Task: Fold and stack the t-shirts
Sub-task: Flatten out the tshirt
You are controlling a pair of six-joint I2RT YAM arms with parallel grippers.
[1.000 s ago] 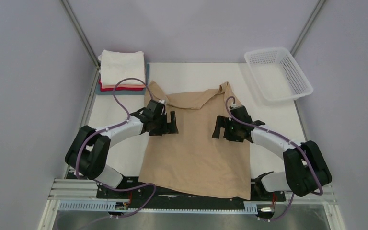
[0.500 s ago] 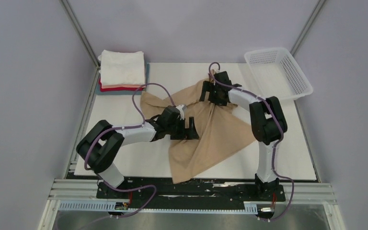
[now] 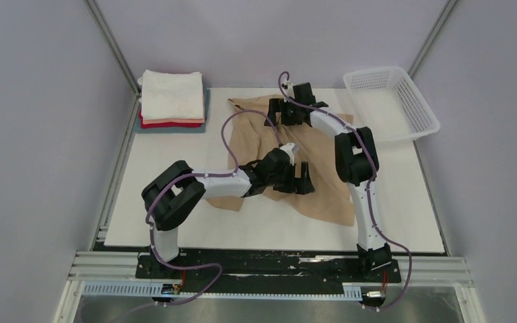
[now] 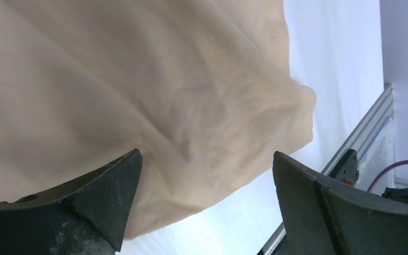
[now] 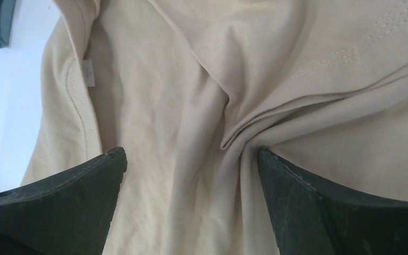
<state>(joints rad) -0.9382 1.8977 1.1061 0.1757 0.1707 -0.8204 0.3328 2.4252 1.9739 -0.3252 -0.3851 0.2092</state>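
The left gripper (image 3: 301, 180) and right gripper (image 3: 279, 112) both hang with jaws spread wide, holding nothing, over the rumpled tan shirt (image 3: 326, 198) sprawled mid-table (image 3: 175, 222), probably ready to spread it flat. The folded stack (image 3: 171, 101) waits at the far left corner. The tan shirt's neck tag (image 5: 88, 73) shows no readable writing.

Left pincer (image 3: 304, 180) gapes wide, reaching rightward at mid-depth; right pincer (image 3: 277, 113) gapes wide, stretched far forward, pointing left.

Grey walls (image 3: 33, 134), white table (image 3: 404, 215), metal rail (image 3: 101, 266) at front.
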